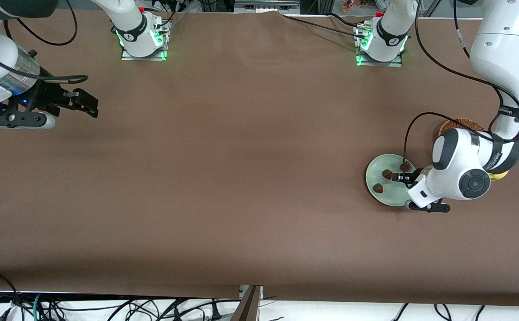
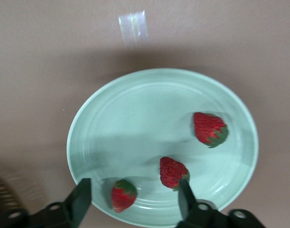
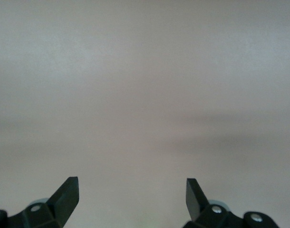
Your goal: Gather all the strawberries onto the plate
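The pale mint-green plate [image 1: 388, 192] [image 2: 135, 118] lies toward the left arm's end of the table. Three strawberries rest in it: one [image 1: 387, 174] [image 2: 173, 172] mid-plate, one [image 1: 378, 188] [image 2: 210, 128] nearer the front camera, one [image 1: 405, 166] [image 2: 122, 194] by the rim closest to the left arm. My left gripper [image 1: 402, 178] [image 2: 134, 190] hangs low over that rim, open, its fingers standing apart on either side of the last berry without touching it. My right gripper [image 1: 91, 104] [image 3: 132, 187] waits open over bare table at the right arm's end.
A brown wicker basket [image 1: 462, 124] shows partly under the left arm, beside the plate. A yellow fruit [image 1: 500, 176] peeks out below the left wrist. Cables hang along the table's front edge [image 1: 250, 296].
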You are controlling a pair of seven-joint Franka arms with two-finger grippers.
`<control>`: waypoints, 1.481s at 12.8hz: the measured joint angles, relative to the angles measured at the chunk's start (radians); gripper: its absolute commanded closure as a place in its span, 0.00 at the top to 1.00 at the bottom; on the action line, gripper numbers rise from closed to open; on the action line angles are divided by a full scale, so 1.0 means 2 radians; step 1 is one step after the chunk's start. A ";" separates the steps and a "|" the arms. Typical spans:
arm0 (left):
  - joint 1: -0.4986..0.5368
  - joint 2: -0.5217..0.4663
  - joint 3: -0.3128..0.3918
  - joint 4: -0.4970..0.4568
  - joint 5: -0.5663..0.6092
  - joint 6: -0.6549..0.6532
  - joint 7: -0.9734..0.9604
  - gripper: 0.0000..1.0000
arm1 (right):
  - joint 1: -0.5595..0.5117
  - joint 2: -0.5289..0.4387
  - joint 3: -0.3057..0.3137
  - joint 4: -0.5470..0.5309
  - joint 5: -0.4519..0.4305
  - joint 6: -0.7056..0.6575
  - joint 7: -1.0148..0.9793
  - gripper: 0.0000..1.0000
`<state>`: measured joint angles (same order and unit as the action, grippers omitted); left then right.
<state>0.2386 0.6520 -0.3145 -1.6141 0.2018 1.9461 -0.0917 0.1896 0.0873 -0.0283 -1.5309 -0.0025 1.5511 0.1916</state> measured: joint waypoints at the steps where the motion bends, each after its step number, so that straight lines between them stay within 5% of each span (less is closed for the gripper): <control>1: -0.001 -0.007 -0.001 0.001 -0.018 -0.003 -0.001 1.00 | -0.001 0.000 0.000 0.000 0.000 0.000 0.000 0.99; 5: -0.002 -0.047 -0.011 0.003 -0.068 -0.006 -0.049 1.00 | 0.000 0.001 0.002 0.000 0.000 0.005 0.000 0.99; 12: -0.001 -0.166 -0.015 0.047 -0.068 -0.033 -0.106 1.00 | 0.000 0.000 0.005 0.001 0.000 0.010 0.000 0.99; 17: -0.005 -0.201 -0.015 0.114 -0.068 -0.165 -0.079 1.00 | 0.001 0.000 0.005 0.001 0.000 0.013 0.000 0.99; 19: -0.037 -0.235 0.019 0.106 -0.069 -0.184 -0.010 1.00 | 0.001 0.000 0.006 0.001 0.000 0.014 0.000 0.99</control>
<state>0.1652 0.1818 -0.2774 -1.4014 0.0635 1.5779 -0.1127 0.1910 0.0873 -0.0167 -1.5290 -0.0024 1.5784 0.1917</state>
